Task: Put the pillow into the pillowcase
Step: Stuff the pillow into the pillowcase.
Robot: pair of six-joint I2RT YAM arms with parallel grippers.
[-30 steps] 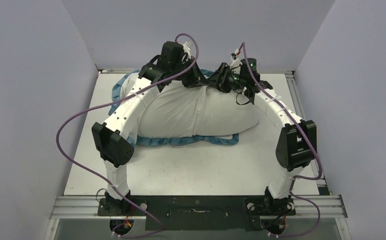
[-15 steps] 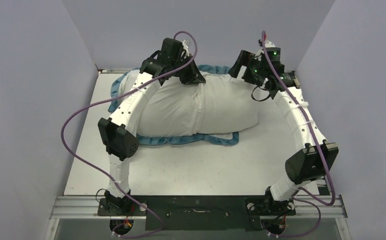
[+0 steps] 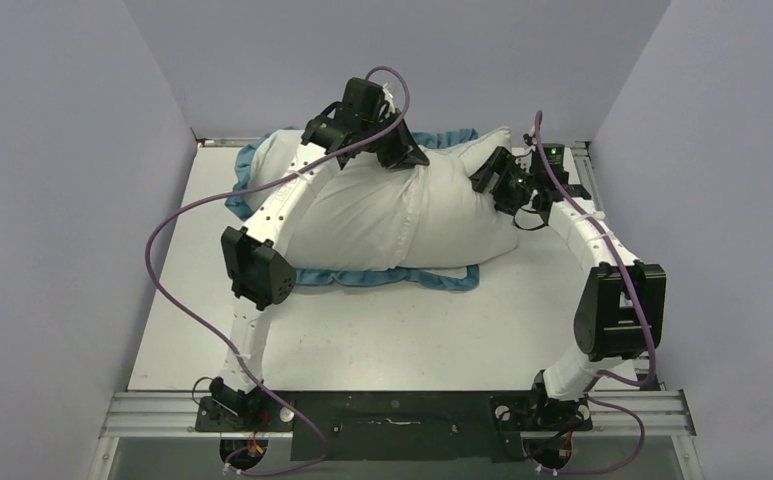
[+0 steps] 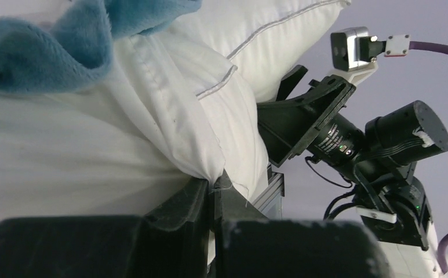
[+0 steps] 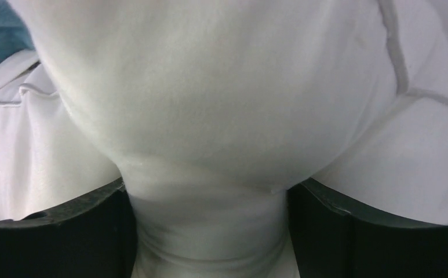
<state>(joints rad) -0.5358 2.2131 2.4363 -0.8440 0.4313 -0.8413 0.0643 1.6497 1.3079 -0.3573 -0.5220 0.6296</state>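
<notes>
The pillow [image 3: 402, 215] is plain white; the pillowcase [image 3: 382, 279] shows a blue ruffled edge.

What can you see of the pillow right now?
The pillow is a plump white fabric cushion with stitched seams, lying across the far half of the table partly inside the blue-edged pillowcase. Its far right corner is lifted. The left gripper pinches white cloth at its top; the right gripper is open, with the pillow bulging between its fingers.

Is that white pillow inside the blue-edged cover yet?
Partly: the pillow's left part is inside the pillowcase, whose blue ruffle shows along its near and far sides.
</notes>
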